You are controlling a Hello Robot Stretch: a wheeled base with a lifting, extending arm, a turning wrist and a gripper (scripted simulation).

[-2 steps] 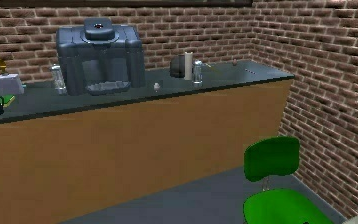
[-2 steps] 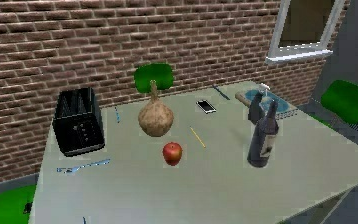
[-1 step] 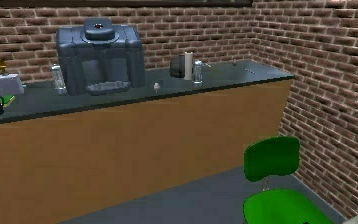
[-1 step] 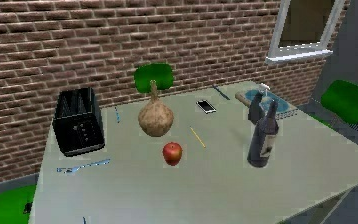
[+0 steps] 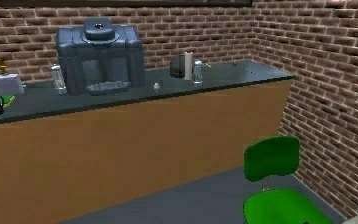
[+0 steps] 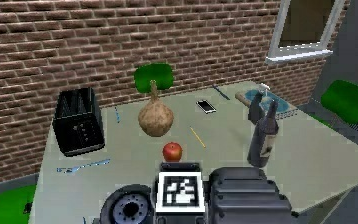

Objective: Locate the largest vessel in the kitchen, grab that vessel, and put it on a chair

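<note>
Early in the task: nothing grabbed or placed, as far as could be judged. In the arm side view a tan gourd-shaped vase [image 6: 157, 114] stood upright near the middle of a pale grey-green table [image 6: 232, 135]. It was between a black boxy toaster [image 6: 77, 122] toward the view's left and two dark glass bottles [image 6: 264, 140] toward the right. A small red apple [image 6: 172, 151] lay near it on the nearer side, not touching. The vase looked like the biggest vessel there, so it was probably the target; that is a judgement only. The gripper [image 6: 133, 208] showed as a dark body at the bottom edge, left of a white marker square [image 6: 182, 192]. Its far end couldn't be made out, so the claw's state and whether it held anything could not be told. The vase rested on the table apart from the gripper, so the grab read as not yet done. A green plastic chair [image 6: 154, 77] stood behind the table and a second green chair [image 6: 345, 100] was at the view's right. In the forward view a third green chair [image 5: 275, 162], its seat bare, stood by a brown counter with a dark top [image 5: 137, 135] carrying a blue-grey coffee machine [image 5: 97, 58]. Left to do: reach the vase, pick it up, carry it, set it on a chair.
</note>
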